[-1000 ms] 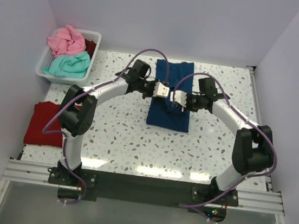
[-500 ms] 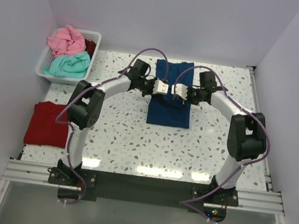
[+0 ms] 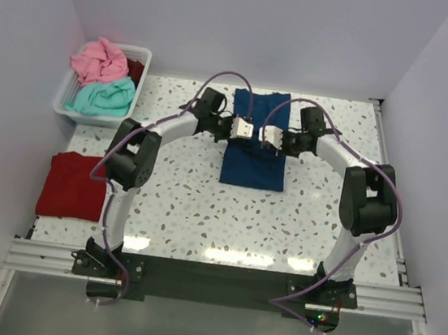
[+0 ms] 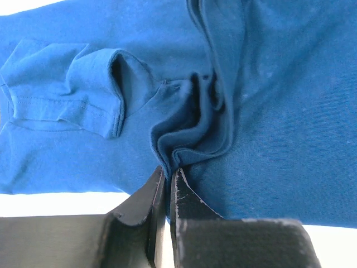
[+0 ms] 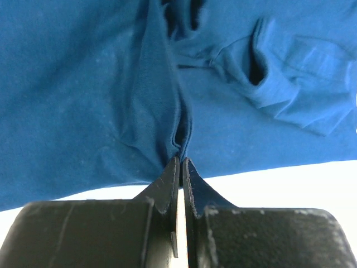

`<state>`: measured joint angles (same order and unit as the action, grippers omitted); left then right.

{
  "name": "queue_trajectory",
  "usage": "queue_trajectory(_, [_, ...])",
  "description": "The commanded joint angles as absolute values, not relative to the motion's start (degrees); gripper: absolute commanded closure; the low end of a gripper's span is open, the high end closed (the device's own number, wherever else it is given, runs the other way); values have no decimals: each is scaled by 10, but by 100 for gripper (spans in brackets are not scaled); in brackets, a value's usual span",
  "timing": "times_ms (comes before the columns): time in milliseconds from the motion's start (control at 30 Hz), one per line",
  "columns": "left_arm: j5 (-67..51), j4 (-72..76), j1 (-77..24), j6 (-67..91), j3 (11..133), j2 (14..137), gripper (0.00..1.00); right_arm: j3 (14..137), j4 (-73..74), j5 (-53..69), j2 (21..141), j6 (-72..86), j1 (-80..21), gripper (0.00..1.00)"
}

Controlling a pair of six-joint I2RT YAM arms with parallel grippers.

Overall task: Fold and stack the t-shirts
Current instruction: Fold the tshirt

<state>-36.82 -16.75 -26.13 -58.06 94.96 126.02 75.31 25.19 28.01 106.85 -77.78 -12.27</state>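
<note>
From above, the navy t-shirt [image 3: 253, 169] is seen laid as a long narrow strip on the speckled worktop [image 3: 195, 205], running from the far edge toward the middle. The left pincer [image 3: 243, 129] and right pincer [image 3: 270, 136] are met side by side over its midsection. A dark red tee [image 3: 69, 185] is set flat at the near left corner, well apart. A pink tee [image 3: 98, 60] and a teal tee [image 3: 102, 95] are heaped in the white basket [image 3: 91, 120] at far left. In the left wrist view, the left pincer [image 4: 167, 174] is clenched on a bunched fold of the navy t-shirt [image 4: 279, 111], with several layers gathered into the tips and a short sleeve [image 4: 61, 89] left lying off to one side. In the right wrist view, the right pincer [image 5: 181, 163] is clamped tight on a thinner ridge of the same cloth [image 5: 83, 84], with creases drawn toward the tips and the other sleeve [image 5: 295, 84] left slack. It cannot be told whether every layer is caught there. The cloth is judged light, soft and limp: it will sag and slip between layers, so it is best taken by pinched folds at two matched points across its width, as is done here, and carried evenly so that the fold line is kept straight.
</note>
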Motion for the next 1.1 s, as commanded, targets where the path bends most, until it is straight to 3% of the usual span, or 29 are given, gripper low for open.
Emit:
queue_trajectory(0, [-367,-129,-250,-584,972,1270,100,779,237,287,1082,-793,-114,100])
queue_trajectory(700, [-360,-107,-249,-585,1001,1312,100,795,228,275,1116,-794,-100,100])
queue_trajectory(800, [-346,-104,-247,-575,1007,1318,89,798,229,258,1125,-804,-100,100])
queue_trajectory(833, [-339,-103,-248,-566,1010,1319,76,802,233,253,1128,-809,-100,95])
queue_trajectory(900, [-336,-97,-243,-539,1014,1316,63,807,229,241,1128,-794,-101,69])
queue_trajectory(1067, [-344,-67,-204,-423,993,1263,47,832,234,225,1094,-733,-98,54])
